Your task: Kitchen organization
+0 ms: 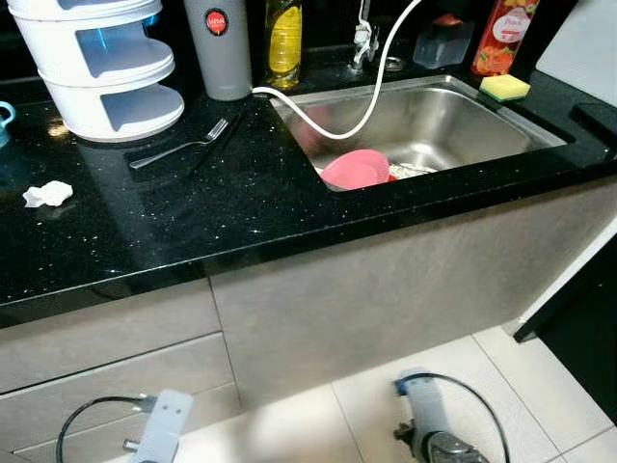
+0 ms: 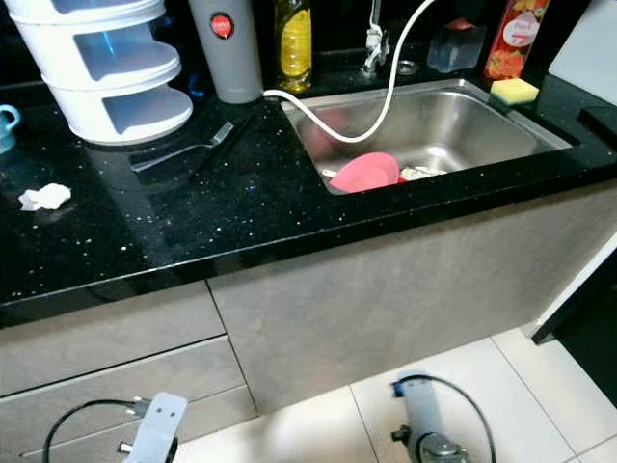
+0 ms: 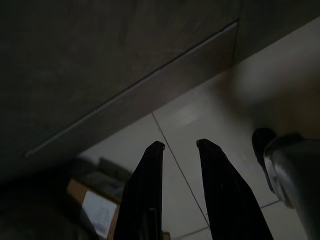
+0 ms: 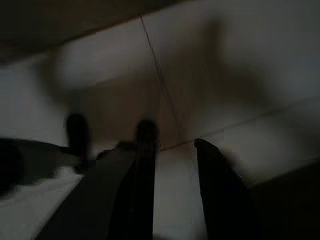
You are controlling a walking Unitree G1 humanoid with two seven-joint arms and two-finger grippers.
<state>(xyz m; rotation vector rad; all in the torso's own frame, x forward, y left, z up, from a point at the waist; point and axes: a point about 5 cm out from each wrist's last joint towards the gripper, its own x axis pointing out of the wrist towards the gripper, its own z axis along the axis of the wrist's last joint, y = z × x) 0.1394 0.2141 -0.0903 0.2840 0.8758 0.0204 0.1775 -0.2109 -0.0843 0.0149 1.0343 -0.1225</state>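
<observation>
A black speckled counter (image 1: 222, 207) holds a metal fork (image 1: 180, 147) lying beside a dark utensil. To its right the steel sink (image 1: 453, 125) contains a pink bowl (image 1: 355, 170) and a white hose (image 1: 333, 121) looping in from the tap. Both arms hang low in front of the cabinets. My left gripper (image 3: 180, 145) points at the tiled floor, its fingers apart with nothing between them. My right gripper (image 4: 172, 135) also points at the floor, blurred, fingers apart and empty.
On the counter stand a white tiered rack (image 1: 96, 63), a grey canister (image 1: 220, 48), an oil bottle (image 1: 283, 40), a red bottle (image 1: 501, 37), a yellow sponge (image 1: 504, 87) and a crumpled tissue (image 1: 46, 194). Grey cabinet drawers (image 1: 106, 357) sit below, over pale floor tiles (image 1: 482, 386).
</observation>
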